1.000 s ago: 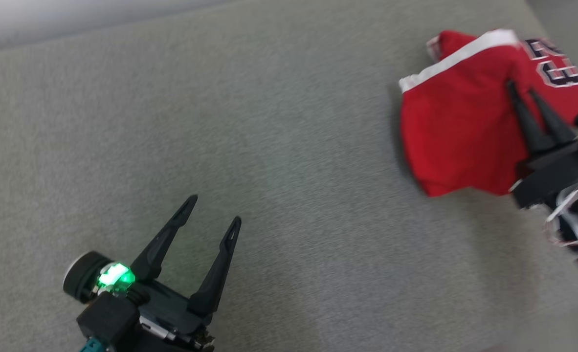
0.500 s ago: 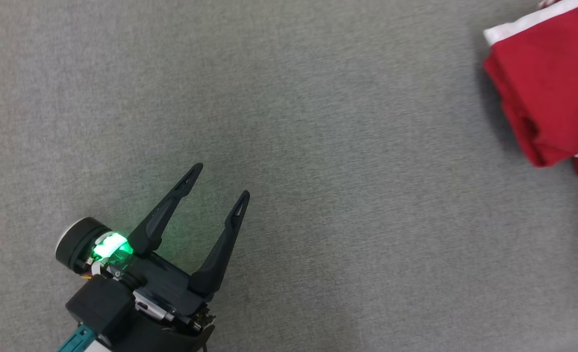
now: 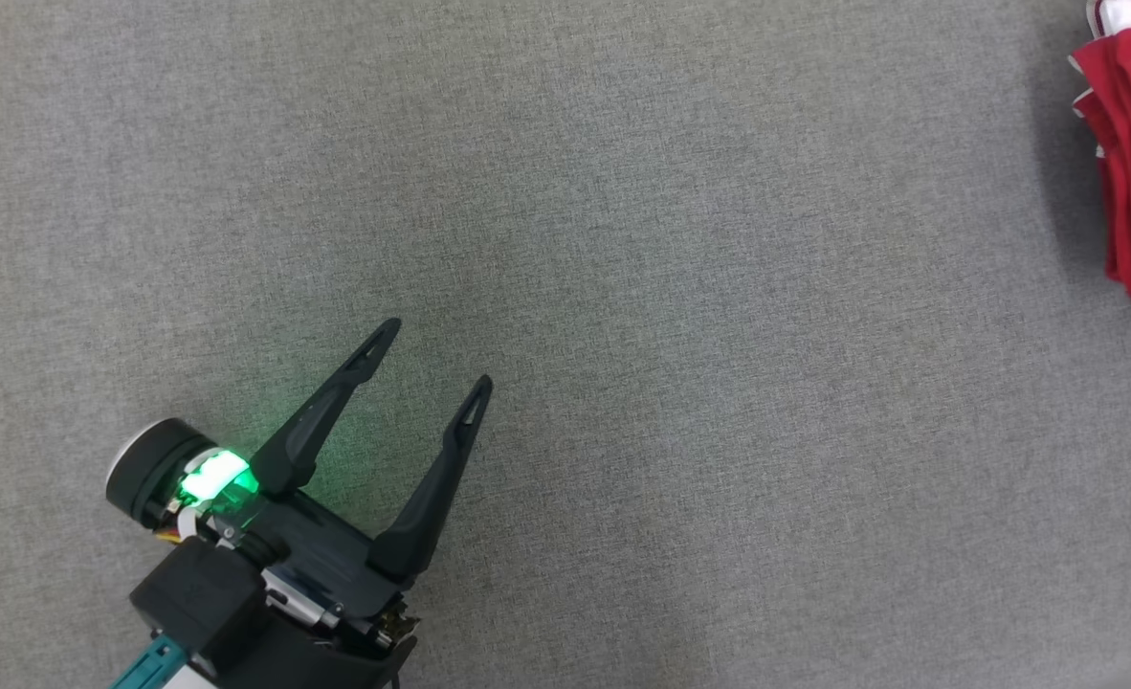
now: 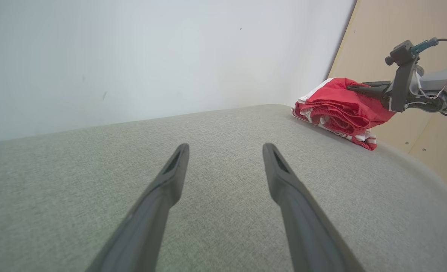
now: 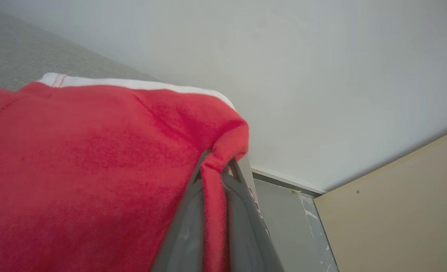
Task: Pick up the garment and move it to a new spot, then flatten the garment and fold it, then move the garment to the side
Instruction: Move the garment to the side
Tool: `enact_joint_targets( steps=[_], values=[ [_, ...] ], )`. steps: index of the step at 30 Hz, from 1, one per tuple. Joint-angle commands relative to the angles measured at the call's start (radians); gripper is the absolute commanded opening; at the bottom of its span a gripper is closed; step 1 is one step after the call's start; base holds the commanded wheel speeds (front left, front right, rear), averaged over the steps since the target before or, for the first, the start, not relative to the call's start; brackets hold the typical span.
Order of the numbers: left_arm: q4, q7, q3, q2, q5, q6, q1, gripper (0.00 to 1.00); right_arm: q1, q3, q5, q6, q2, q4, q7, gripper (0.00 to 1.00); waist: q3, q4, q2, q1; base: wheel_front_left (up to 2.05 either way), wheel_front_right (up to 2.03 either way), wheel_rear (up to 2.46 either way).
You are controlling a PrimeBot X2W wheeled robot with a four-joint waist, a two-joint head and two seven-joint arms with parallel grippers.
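One garment (image 5: 76, 158), clamped in right end effector (image 5: 216, 161)

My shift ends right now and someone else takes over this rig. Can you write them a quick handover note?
Left gripper: open, holding nothing, above the bare grey fabric surface.
Right gripper: shut on the garment, red cloth pinched between its fingers.
Garment: red with white trim, a layered bundle resting at the surface's right end, near the edge.
Done: it looks folded and moved to the side.
Left: probably only to release it and draw the right arm back. Check the fold, since the head view cuts most of it off.
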State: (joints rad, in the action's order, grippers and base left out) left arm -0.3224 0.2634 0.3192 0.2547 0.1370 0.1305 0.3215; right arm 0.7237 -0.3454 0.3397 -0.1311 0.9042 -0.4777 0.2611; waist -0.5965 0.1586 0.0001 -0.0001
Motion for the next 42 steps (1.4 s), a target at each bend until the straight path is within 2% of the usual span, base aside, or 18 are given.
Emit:
enact_joint_targets(
  steps=[1,2,3,7,8,9,12,14,16,21,27,30,34,42],
  values=[
    [0.0,0.0,0.006,0.006,-0.005,0.0,0.01,1.0,0.002,0.016,-0.032,0.001,-0.026,-0.023,0.002,0.0,0.0,-0.001,-0.0001,0.0001,0.0,0.0,0.0],
    [0.002,0.0,0.009,0.007,-0.006,0.0,0.011,1.0,0.012,0.029,-0.06,0.001,-0.032,-0.038,0.0,0.6,0.001,-0.002,-0.0001,0.0001,0.0,0.0,0.0],
    [0.002,0.0,0.011,0.006,-0.006,0.0,0.013,1.0,0.026,0.049,-0.092,0.001,-0.039,-0.054,0.001,1.0,0.002,-0.003,-0.0001,0.0001,0.0,0.0,0.0],
    [0.006,0.0,0.012,0.008,-0.005,0.0,0.009,1.0,0.063,0.181,-0.263,0.001,-0.106,-0.112,0.002,1.0,0.014,-0.005,-0.0001,0.0001,0.0,0.0,0.0],
    [0.008,0.0,0.011,0.004,-0.004,0.0,0.004,1.0,0.074,0.254,-0.351,0.001,-0.15,-0.116,0.003,1.0,0.024,-0.008,-0.0001,0.0001,0.0,0.0,0.0],
    [0.008,0.0,0.011,0.004,-0.004,0.0,0.004,1.0,0.074,0.254,-0.351,0.001,-0.15,-0.116,0.003,1.0,0.024,-0.008,-0.0001,0.0001,0.0,0.0,0.0],
    [0.014,0.0,0.006,-0.005,-0.004,0.0,-0.005,1.0,0.066,0.331,-0.459,0.001,-0.24,-0.044,0.004,1.0,0.046,-0.009,-0.0001,0.0001,0.0,0.0,0.0],
    [0.021,0.0,0.0,-0.015,-0.003,0.0,-0.014,1.0,0.033,0.346,-0.48,0.001,-0.315,0.025,0.003,1.0,0.065,-0.011,-0.0001,0.0001,0.0,0.0,0.0],
    [0.032,0.0,-0.006,-0.027,-0.003,-0.001,-0.022,1.0,0.001,0.35,-0.462,0.001,-0.388,0.096,0.003,1.0,0.088,-0.014,-0.0001,0.0001,0.0,0.0,0.0],
    [0.066,0.0,-0.035,-0.063,0.0,-0.017,-0.06,1.0,-0.078,0.266,-0.357,0.001,-0.499,0.203,0.003,1.0,0.158,-0.028,-0.0001,0.0001,0.0,0.0,0.0],
    [0.143,0.0,-0.093,-0.126,0.046,-0.042,-0.118,1.0,-0.162,0.093,-0.222,0.001,-0.558,0.229,0.003,1.0,0.265,-0.049,-0.0001,0.0001,0.0,0.0,0.0],
    [0.177,0.0,-0.122,-0.147,0.067,-0.05,-0.143,1.0,-0.219,0.049,-0.175,0.001,-0.588,0.247,0.003,1.0,0.317,-0.069,-0.0001,0.0001,0.0,0.0,0.0],
    [0.217,0.0,-0.184,-0.17,0.091,-0.069,-0.191,1.0,-0.333,0.05,-0.135,0.001,-0.635,0.3,0.003,1.0,0.394,-0.097,-0.0001,0.0001,0.0,0.0,0.0],
    [0.258,0.0,-0.26,-0.19,0.084,-0.082,-0.292,1.0,-0.515,0.127,-0.154,0.001,-0.713,0.345,0.003,1.0,0.525,-0.12,-0.0001,0.0001,0.0,0.0,0.0]
  ],
)
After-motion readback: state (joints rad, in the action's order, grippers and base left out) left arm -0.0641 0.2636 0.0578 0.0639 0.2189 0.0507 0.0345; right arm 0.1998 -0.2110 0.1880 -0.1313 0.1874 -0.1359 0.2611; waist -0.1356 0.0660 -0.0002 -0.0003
